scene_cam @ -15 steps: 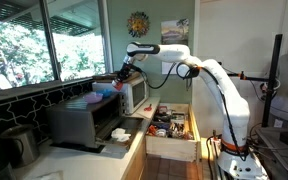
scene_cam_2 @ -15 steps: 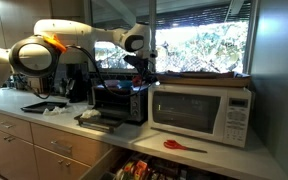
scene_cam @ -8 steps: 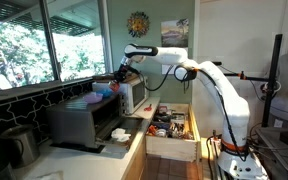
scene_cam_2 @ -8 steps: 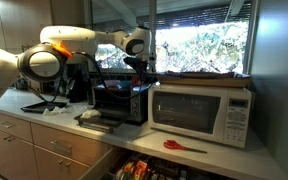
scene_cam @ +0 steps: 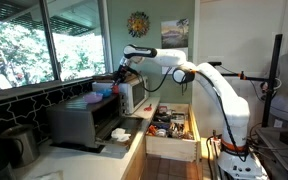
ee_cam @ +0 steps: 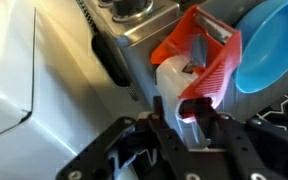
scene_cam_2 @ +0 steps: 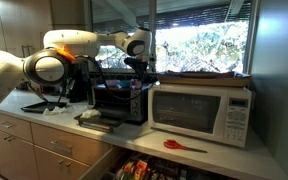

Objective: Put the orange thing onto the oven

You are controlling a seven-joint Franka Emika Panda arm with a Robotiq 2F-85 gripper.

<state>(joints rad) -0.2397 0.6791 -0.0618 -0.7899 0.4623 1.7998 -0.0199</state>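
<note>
"Where is your pincer [scene_cam_2: 142, 68] just now?"

"Up over the seam where the dark grey toaster oven [scene_cam_2: 119, 102] meets the white oven [scene_cam_2: 202, 112]. In that exterior view the oven sits at about four o'clock from my fingertips, and its flat brown top lies no lower than they do."

"Released or clenched?"

"Letting go of the orange thing [ee_cam: 199, 55]. In the wrist view its lower end is between my two opening dark fingers [ee_cam: 157, 112] at six o'clock. The body widens toward twelve and ends in a grey strip along the far edge."

"So where is it, exactly?"

"On the toaster oven's end and beside the oven, not on it. A blue dish [ee_cam: 269, 50] lies just beside it at two o'clock. A pale whitish piece [ee_cam: 172, 80] presses against its nine o'clock side. The view is too close for me to tell whether that piece belongs to it or lies underneath."

"And the rest of the counter?"

"In an exterior view my arm [scene_cam: 209, 80] reaches in from three o'clock toward nine. An open drawer [scene_cam: 171, 125] full of small things is at five o'clock of my pincer. In front of the oven's dark glass door, at six o'clock, a red-handled tool [scene_cam_2: 184, 146] lies flat on the counter [scene_cam_2: 134, 135], well apart from me."
</note>
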